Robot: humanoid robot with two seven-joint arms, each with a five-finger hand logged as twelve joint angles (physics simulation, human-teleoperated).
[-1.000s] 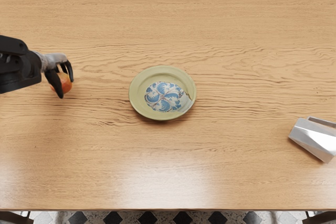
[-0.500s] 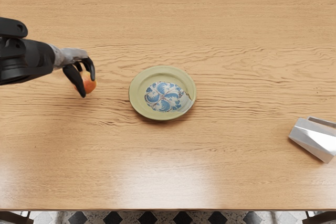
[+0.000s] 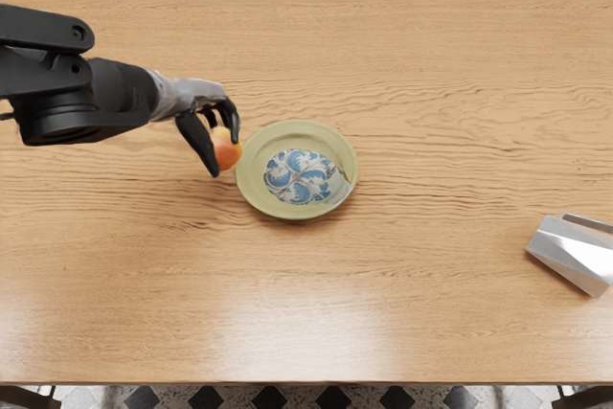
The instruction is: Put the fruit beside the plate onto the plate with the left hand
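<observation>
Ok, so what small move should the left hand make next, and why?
Probably shift a little to the right, until the fruit is over the middle of the plate. The left hand grips it just at the plate's left rim, so letting go here might drop it on the edge.

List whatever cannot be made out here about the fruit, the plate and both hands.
- The fruit, head view: the left hand wraps most of it, so its kind is unclear, as is its height over the table.
- The right hand, head view: not in view at all.
</observation>
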